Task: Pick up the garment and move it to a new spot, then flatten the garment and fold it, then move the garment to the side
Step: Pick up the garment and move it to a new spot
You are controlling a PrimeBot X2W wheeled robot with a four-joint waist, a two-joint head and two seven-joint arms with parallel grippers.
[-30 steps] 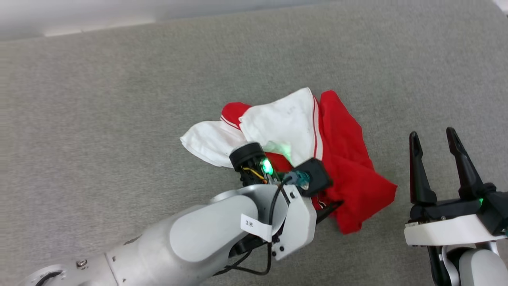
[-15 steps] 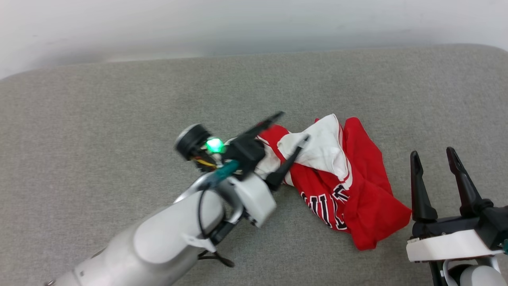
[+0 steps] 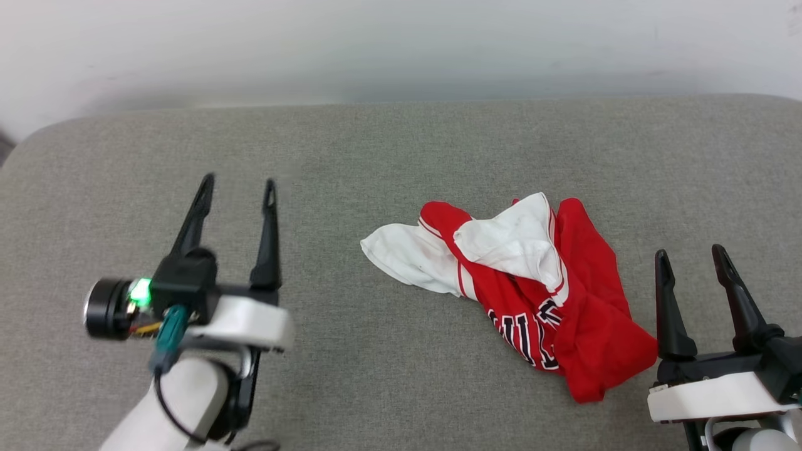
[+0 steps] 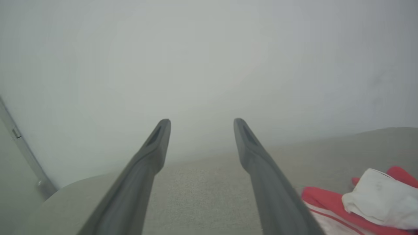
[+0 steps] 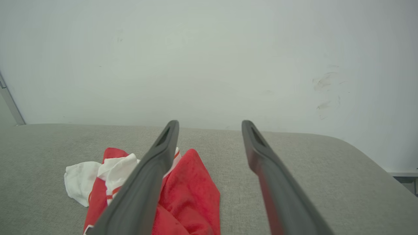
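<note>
The garment (image 3: 551, 294), red with white sleeves and black lettering, lies crumpled on the grey padded surface (image 3: 388, 150), right of centre. My left gripper (image 3: 238, 181) stands open well to its left, nothing between its fingers. My right gripper (image 3: 689, 254) is open just right of the garment's red hem. In the left wrist view the open left gripper (image 4: 200, 122) points at the wall, with the garment (image 4: 375, 199) at the lower right. In the right wrist view the garment (image 5: 192, 192) lies behind the left finger of the open right gripper (image 5: 210, 124).
A pale wall (image 3: 401, 44) runs behind the grey surface's far edge. The surface's rounded corners show at the far left (image 3: 37, 134) and at the right (image 5: 362, 147). Bare grey padding lies between my left gripper and the garment.
My left gripper, already open, drew back to the left. The garment stayed in a crumpled heap. The head camera tilted up. The right gripper stayed open.
</note>
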